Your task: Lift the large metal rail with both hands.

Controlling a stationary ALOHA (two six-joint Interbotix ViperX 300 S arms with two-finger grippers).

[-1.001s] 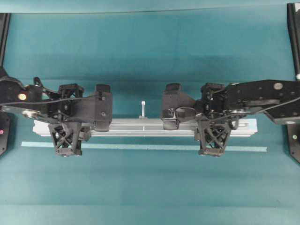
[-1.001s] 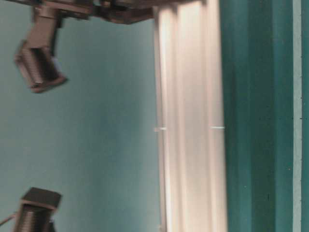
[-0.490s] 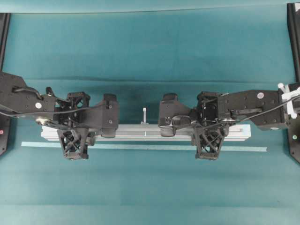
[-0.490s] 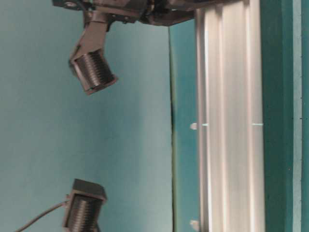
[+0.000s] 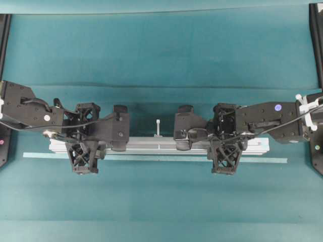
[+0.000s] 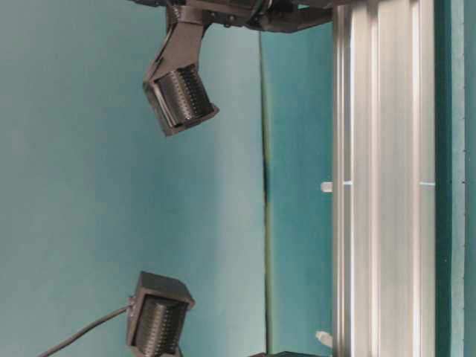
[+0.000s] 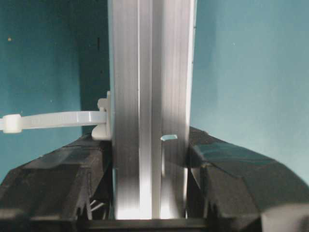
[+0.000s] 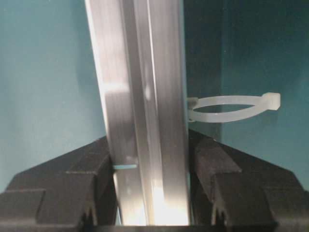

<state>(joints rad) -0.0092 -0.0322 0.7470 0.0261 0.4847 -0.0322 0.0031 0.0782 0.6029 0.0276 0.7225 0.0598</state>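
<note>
The large metal rail (image 5: 151, 145) lies lengthwise across the middle of the teal table, and I cannot tell whether it touches the surface. My left gripper (image 5: 85, 144) is shut on it near its left end. My right gripper (image 5: 226, 144) is shut on it near its right end. In the left wrist view the black fingers (image 7: 77, 179) press both sides of the rail (image 7: 149, 96). The right wrist view shows the same grip (image 8: 152, 193) on the rail (image 8: 140, 96). The table-level view shows the rail (image 6: 383, 186) as a long grooved bar.
A thin pale tape strip (image 5: 151, 159) runs along the table just in front of the rail. White zip-tie tails stick out from the rail's far side (image 5: 158, 126) (image 7: 48, 120) (image 8: 231, 108). Dark frame posts (image 5: 317, 40) stand at the table's sides.
Both grippers have stayed shut on the rail and have come down with it: it looks smaller overhead and sits closer to the table surface in the table-level view.
</note>
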